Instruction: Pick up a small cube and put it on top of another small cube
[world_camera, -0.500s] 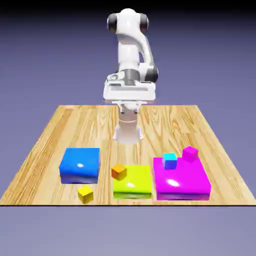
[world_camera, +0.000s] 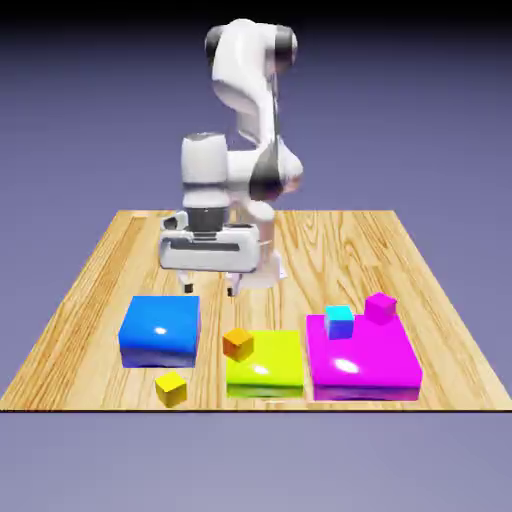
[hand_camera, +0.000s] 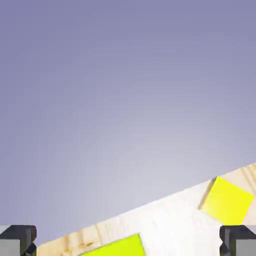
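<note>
- Nearest me in the exterior view, I see the yellow cube (world_camera: 171, 389) by the table's (world_camera: 345, 255) near edge, toward its left corner; nothing is stacked on it.
- Along that edge, I have the green block (world_camera: 265, 362) near the middle and the magenta block (world_camera: 362, 358) toward the right corner.
- At the green block's back left corner, I see the orange cube (world_camera: 238, 345).
- Just left of that, the blue block (world_camera: 161, 331) lies behind the yellow cube.
- The cyan cube (world_camera: 340, 322) sits on the magenta block's back part, the magenta cube (world_camera: 381, 308) by its back edge.
- Farther back, my gripper (world_camera: 210, 290) hangs above the table, fingers wide apart and holding nothing.
- My hand view catches the yellow cube toward the lower right.
</note>
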